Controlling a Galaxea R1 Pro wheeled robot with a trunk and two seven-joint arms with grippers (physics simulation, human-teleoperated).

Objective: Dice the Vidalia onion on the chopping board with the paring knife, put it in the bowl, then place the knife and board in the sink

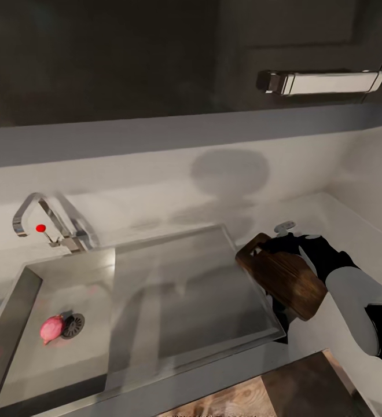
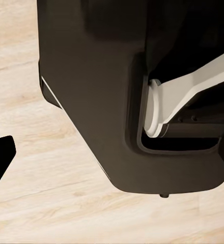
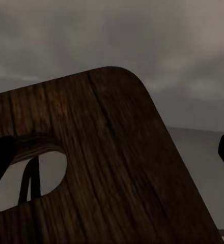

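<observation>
right gripper (image 1: 295, 246) appears clamped on the chopping board (image 1: 283, 278), held tilted off the countertop (image 1: 330, 214) right of the sink (image 1: 173, 289), likely for repositioning. vidalia onion (image 1: 51, 328) sits by the drain. left gripper's opening: cannot tell.

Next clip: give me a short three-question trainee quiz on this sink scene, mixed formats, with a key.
1. True or false: the pinkish-red onion lies beside the round drain in the steel sink.
2. Which gripper is at the dark brown wooden chopping board? A) left B) right
3. Fill in: the board sits tilted at the sink's ___ edge, as the head view shows it.

Key: 1 true; 2 B, the right gripper; 3 right.
</observation>
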